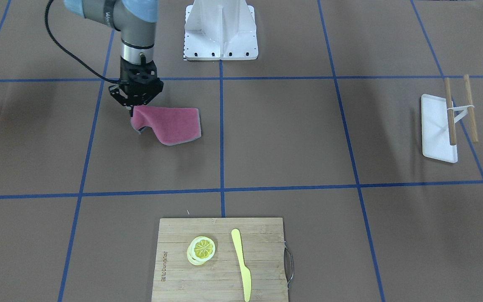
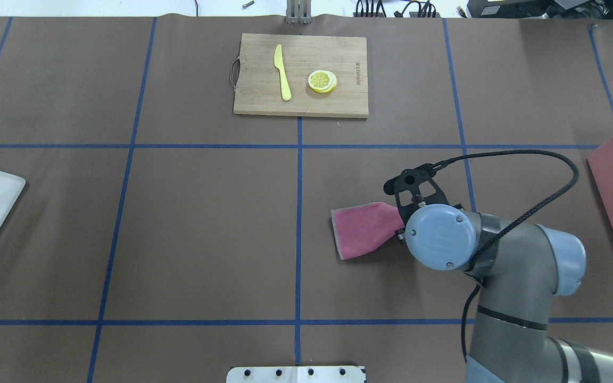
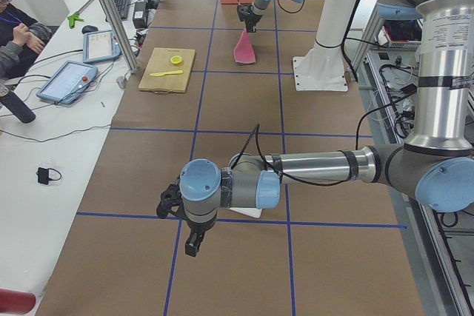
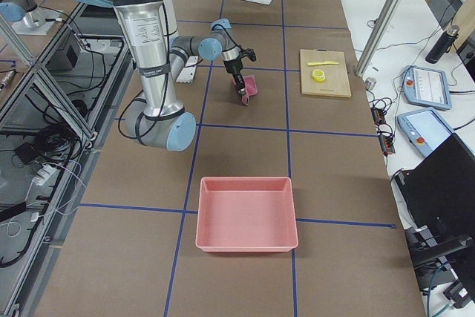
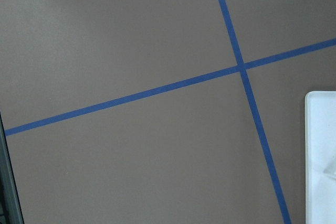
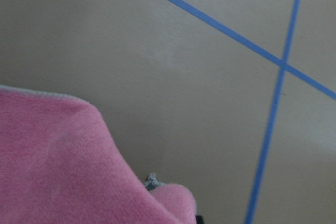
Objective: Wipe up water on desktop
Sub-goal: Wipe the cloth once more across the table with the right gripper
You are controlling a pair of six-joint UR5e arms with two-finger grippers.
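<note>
Pink cloth [image 1: 170,123]: soft, light, limp, likely absorbent. One corner pinched in right gripper [image 1: 132,111], remainder draped on desktop [image 1: 287,134]. Edge hold suits; should drag easily.

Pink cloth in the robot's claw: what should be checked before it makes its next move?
1. Grip: the right gripper pinches a corner of the pink cloth: ok.
2. Contact: the cloth's free end lies on the desktop, with the held corner raised: ok.
3. Water spot: no puddle shows in any view: cannot tell.
4. Obstacles: the cutting board and the pink bin stand well apart from the cloth: ok.
5. Other arm: the left gripper is far off, near the white tray: ok. Whether it is open or shut: cannot tell.
</note>
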